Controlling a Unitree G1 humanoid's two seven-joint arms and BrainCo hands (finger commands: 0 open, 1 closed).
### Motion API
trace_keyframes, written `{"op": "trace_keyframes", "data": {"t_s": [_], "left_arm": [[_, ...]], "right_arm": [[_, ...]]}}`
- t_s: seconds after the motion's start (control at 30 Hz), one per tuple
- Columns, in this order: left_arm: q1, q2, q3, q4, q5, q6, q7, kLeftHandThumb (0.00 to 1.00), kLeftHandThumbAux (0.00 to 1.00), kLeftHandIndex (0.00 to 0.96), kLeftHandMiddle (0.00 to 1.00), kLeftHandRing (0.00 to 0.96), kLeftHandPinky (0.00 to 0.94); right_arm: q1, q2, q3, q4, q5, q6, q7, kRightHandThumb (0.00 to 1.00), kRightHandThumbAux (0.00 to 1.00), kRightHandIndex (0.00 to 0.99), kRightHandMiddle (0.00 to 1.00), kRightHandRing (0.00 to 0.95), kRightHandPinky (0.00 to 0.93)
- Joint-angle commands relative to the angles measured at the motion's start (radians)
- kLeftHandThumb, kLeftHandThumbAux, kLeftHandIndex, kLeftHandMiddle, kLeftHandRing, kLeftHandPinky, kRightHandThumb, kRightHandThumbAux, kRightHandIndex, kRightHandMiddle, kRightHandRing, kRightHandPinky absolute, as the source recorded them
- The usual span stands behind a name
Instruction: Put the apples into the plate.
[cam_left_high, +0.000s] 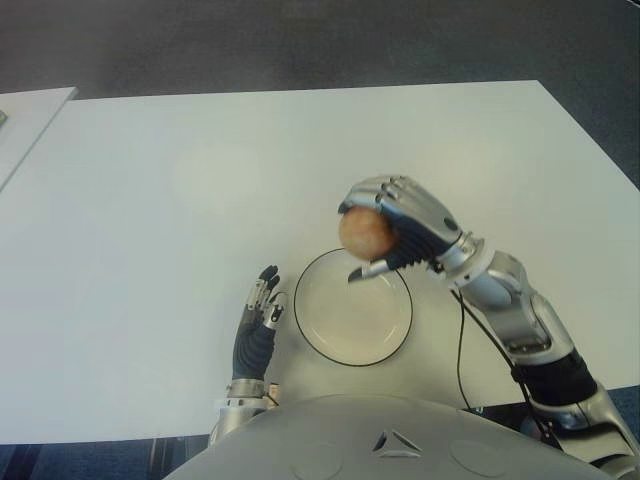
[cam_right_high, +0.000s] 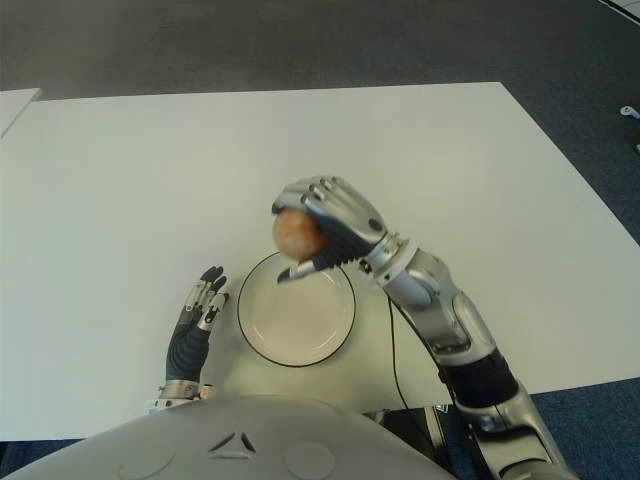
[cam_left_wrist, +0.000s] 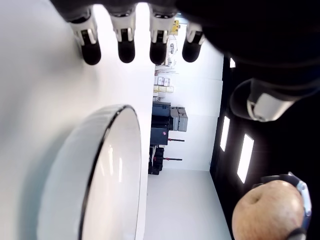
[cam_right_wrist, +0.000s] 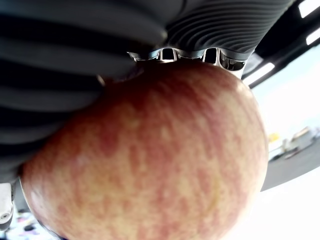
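Note:
My right hand (cam_left_high: 385, 230) is shut on a red-yellow apple (cam_left_high: 364, 232), holding it in the air over the far rim of the white plate (cam_left_high: 330, 330). The apple (cam_right_wrist: 150, 160) fills the right wrist view, pressed under the curled fingers (cam_right_wrist: 75, 55). The plate (cam_right_high: 262, 330) has a dark rim and nothing in it. It stands on the white table (cam_left_high: 150, 200) near the front edge. My left hand (cam_left_high: 256, 330) shows just left of the plate, fingers straight and holding nothing. In the left wrist view the fingertips (cam_left_wrist: 126, 50) point away beside the plate (cam_left_wrist: 95, 165), and the held apple (cam_left_wrist: 267, 210) shows beyond.
A black cable (cam_left_high: 462, 350) runs from my right forearm down past the table's front edge. A second pale table edge (cam_left_high: 25, 125) shows at the far left. Dark carpet (cam_left_high: 300, 40) lies beyond the table.

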Motion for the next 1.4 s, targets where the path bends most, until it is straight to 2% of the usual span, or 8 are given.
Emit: {"op": "trace_keyframes", "data": {"t_s": [0.03, 0.33, 0.8, 0.87, 0.93, 1.03, 1.13, 1.4], "left_arm": [[-0.002, -0.007, -0.008, 0.002, -0.007, 0.021, 0.003, 0.074, 0.421, 0.033, 0.041, 0.048, 0.093], [0.002, -0.009, -0.012, -0.008, -0.007, 0.019, 0.006, 0.075, 0.431, 0.033, 0.050, 0.063, 0.113], [0.005, -0.002, -0.014, -0.019, 0.009, 0.033, 0.007, 0.066, 0.414, 0.036, 0.047, 0.052, 0.095], [0.005, 0.002, -0.015, -0.021, 0.010, 0.034, 0.004, 0.062, 0.419, 0.031, 0.044, 0.051, 0.089], [0.005, 0.005, -0.017, -0.022, 0.013, 0.032, 0.002, 0.058, 0.422, 0.028, 0.042, 0.050, 0.087], [0.005, 0.008, -0.019, -0.028, 0.012, 0.035, 0.000, 0.056, 0.430, 0.022, 0.036, 0.047, 0.091], [0.007, 0.010, -0.020, -0.034, 0.003, 0.043, -0.004, 0.056, 0.435, 0.020, 0.036, 0.051, 0.102], [0.007, 0.013, -0.017, -0.043, -0.004, 0.056, 0.000, 0.048, 0.436, 0.006, 0.036, 0.068, 0.140]], "right_arm": [[0.077, -0.058, 0.013, -0.012, 0.022, -0.087, 0.043, 0.952, 0.658, 0.384, 0.504, 0.516, 0.825], [0.095, -0.070, 0.037, 0.070, 0.002, -0.210, 0.044, 0.951, 0.658, 0.387, 0.499, 0.510, 0.807], [0.112, -0.064, -0.005, 0.060, -0.115, -0.228, 0.031, 0.953, 0.654, 0.401, 0.504, 0.514, 0.768], [0.106, -0.069, -0.006, 0.065, -0.125, -0.228, 0.040, 0.884, 0.666, 0.414, 0.500, 0.523, 0.585], [0.100, -0.076, -0.004, 0.069, -0.136, -0.228, 0.051, 0.790, 0.687, 0.418, 0.461, 0.442, 0.457], [0.092, -0.088, 0.000, 0.070, -0.157, -0.227, 0.070, 0.491, 0.570, 0.271, 0.284, 0.251, 0.258], [0.085, -0.102, 0.003, 0.068, -0.171, -0.228, 0.096, 0.326, 0.532, 0.161, 0.157, 0.108, 0.103], [0.073, -0.119, 0.014, 0.069, -0.158, -0.210, 0.164, 0.121, 0.463, 0.015, 0.011, 0.005, 0.005]]}}
